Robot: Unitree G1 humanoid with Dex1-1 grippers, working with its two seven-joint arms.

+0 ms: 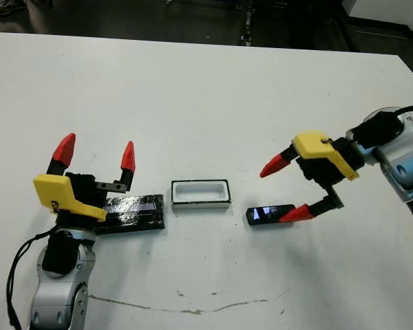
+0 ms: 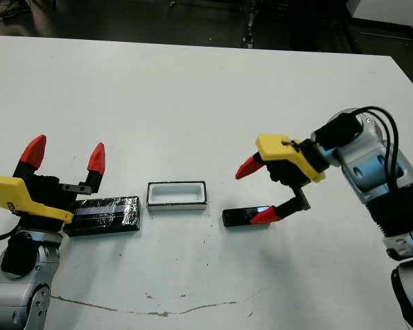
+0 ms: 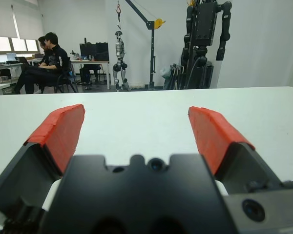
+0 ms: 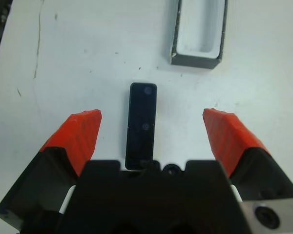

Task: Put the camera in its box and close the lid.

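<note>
Nothing is packed yet: the camera (image 1: 270,214) lies on the bench (image 1: 206,89) beside the empty box (image 1: 200,194), straddled ungripped by the wide-open right tool (image 1: 287,190), while the left tool (image 1: 96,155), spread and empty, stands by the lid (image 1: 133,212).

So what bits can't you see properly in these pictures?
- The lid: in the head views, its left end is hidden behind the left gripper.
- The camera: in the right wrist view, its near end is hidden by the right gripper's black body.
- The box: the right wrist view's top edge cuts off its far end.
- The left wrist view shows none of these three things.
</note>
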